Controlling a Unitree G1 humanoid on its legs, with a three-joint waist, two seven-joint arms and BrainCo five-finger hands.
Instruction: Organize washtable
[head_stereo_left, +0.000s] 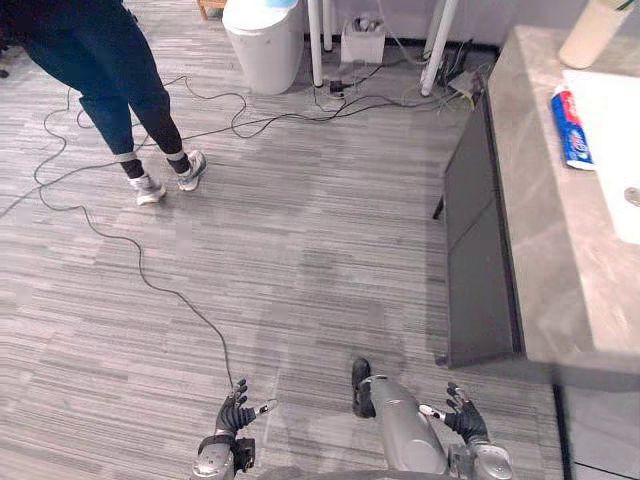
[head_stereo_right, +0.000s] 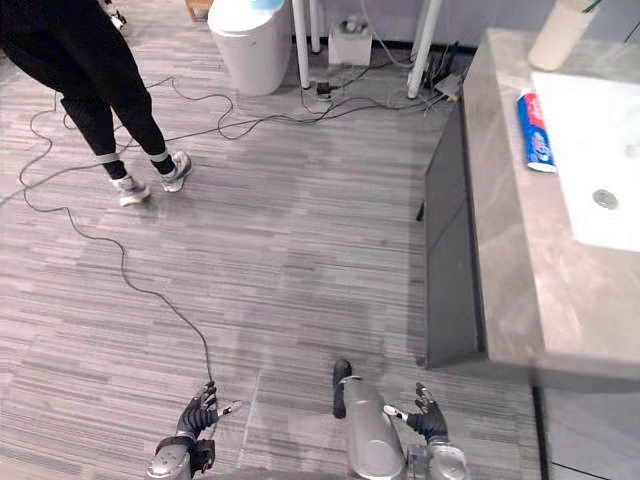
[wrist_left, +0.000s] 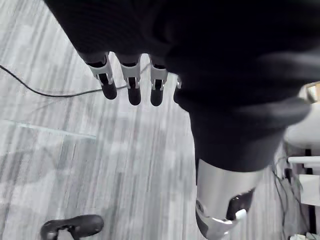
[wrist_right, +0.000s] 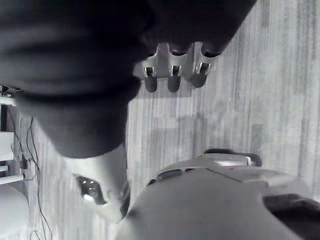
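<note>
The washtable's grey countertop (head_stereo_left: 545, 230) runs along the right side. On it lie a red, white and blue toothpaste tube (head_stereo_left: 571, 127) beside the white sink (head_stereo_right: 600, 150), and a cream cup (head_stereo_left: 595, 30) at the far end. My left hand (head_stereo_left: 232, 412) hangs low over the floor at the bottom, well away from the table. Its fingers (wrist_left: 131, 80) are straight and hold nothing. My right hand (head_stereo_left: 465, 418) hangs at the bottom right, short of the table's near corner, with relaxed, empty fingers (wrist_right: 172, 75).
A person (head_stereo_left: 110, 70) in dark trousers stands at the upper left. A white bin (head_stereo_left: 265, 40) and white posts (head_stereo_left: 316, 40) stand at the back. Cables (head_stereo_left: 140, 270) trail across the grey floor. The table's dark cabinet front (head_stereo_left: 475, 240) faces the open floor.
</note>
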